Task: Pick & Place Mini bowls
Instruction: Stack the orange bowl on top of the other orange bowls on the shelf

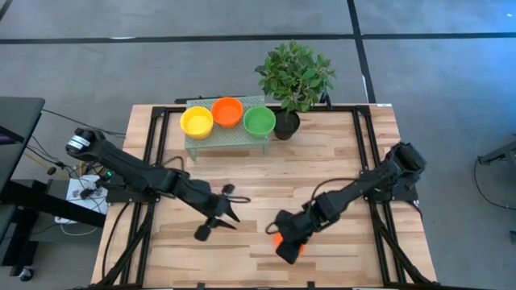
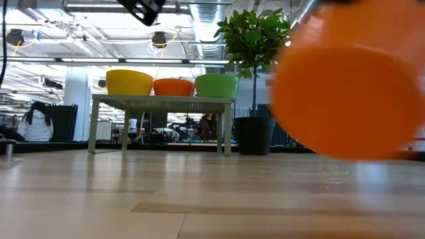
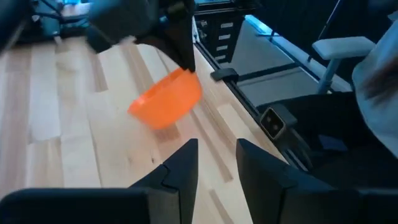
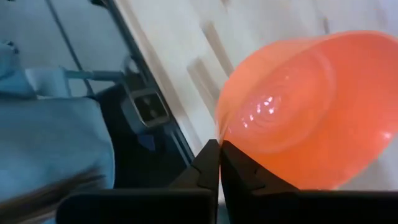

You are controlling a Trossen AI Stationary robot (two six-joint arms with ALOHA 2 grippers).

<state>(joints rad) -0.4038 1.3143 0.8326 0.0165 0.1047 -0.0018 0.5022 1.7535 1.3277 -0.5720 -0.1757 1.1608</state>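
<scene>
My right gripper (image 1: 284, 242) is near the table's near edge, right of centre, shut on an orange mini bowl (image 1: 278, 238). That bowl fills the right of the low view (image 2: 345, 86) and shows tilted in the left wrist view (image 3: 166, 101). My left gripper (image 1: 226, 211) hovers open left of it, fingers (image 3: 217, 146) pointing toward the bowl, touching nothing. Three more mini bowls stand upright on a small rack (image 1: 226, 138) at the far edge: yellow (image 1: 197, 122), orange (image 1: 227, 111), green (image 1: 260, 121). My right gripper pinches the orange bowl's rim (image 4: 222, 127) between its two fingers, one finger on the inner wall and one on the outer. In the left wrist view the fingers (image 3: 181, 53) come down on it from above. The bowl hangs tilted, lifted clear of the table.
A leafy plant (image 1: 294, 76) in a black pot (image 1: 286, 125) stands right of the rack at the far edge. Bare wooden tabletop (image 1: 266, 173) lies between the rack and both grippers. Black frame rails (image 1: 364, 145) run along the table's sides.
</scene>
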